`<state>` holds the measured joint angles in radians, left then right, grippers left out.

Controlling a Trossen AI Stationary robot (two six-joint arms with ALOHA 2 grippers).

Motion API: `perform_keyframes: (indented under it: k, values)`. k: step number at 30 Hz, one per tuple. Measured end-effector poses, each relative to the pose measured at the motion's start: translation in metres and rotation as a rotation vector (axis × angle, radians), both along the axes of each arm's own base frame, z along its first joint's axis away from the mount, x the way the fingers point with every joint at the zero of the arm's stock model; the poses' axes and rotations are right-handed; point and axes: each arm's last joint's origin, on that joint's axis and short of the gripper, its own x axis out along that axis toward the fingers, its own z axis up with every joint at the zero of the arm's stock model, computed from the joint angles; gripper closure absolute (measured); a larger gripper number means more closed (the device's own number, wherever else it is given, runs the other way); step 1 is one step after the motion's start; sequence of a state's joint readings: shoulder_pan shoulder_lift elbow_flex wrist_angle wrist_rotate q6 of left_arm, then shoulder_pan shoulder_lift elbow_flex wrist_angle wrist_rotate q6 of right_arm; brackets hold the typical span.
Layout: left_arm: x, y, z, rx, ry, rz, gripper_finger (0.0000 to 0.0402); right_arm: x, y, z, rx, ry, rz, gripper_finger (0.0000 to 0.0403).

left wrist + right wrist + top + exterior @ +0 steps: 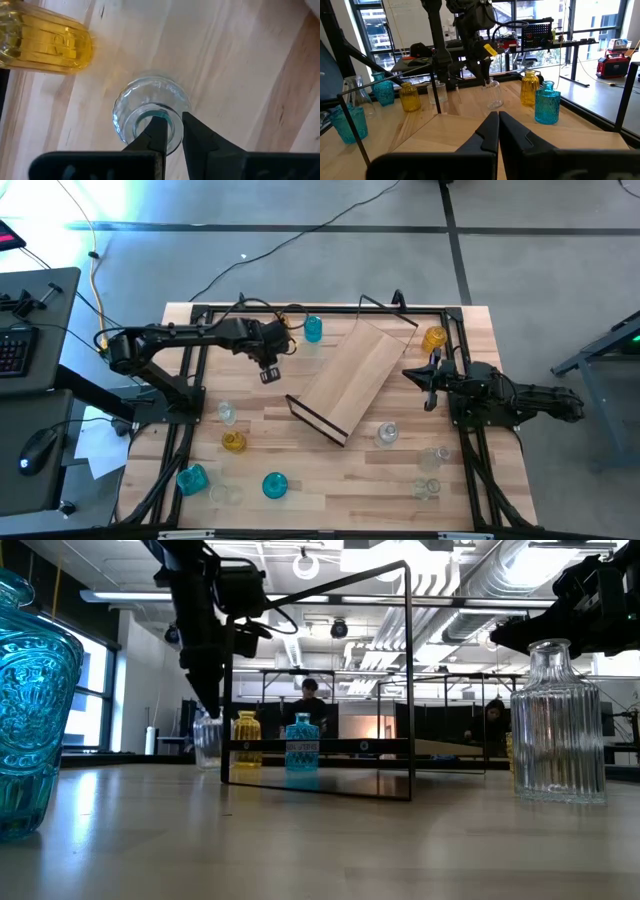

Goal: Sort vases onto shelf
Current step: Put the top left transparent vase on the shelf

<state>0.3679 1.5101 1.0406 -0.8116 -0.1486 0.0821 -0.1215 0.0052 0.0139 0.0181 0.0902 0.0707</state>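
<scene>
Wooden tabletop (330, 480) under open-plan room with people far behind. Shelf (350, 380) lying diagonally mid-table, wire end frames at both ends, no vase visibly on it. Left gripper (172, 135) pointing down at far left area, fingers pinching rim of clear vase (150, 117), one finger inside neck: rim grip suits lift. Amber vase (45, 45) just beside. Right gripper (498, 125) parked at right side, clenched, empty. Remaining vases scattered around shelf, e.g. teal vase (274, 485).
</scene>
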Motion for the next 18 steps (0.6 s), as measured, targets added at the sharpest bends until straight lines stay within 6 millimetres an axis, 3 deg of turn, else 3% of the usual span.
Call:
perform_keyframes:
  k: [18]
  values:
    - [0.019, 0.008, 0.049, 0.079, -0.144, -0.028, 0.0374, 0.000, 0.000, 0.000, 0.000, 0.000, 0.000, 0.0402]
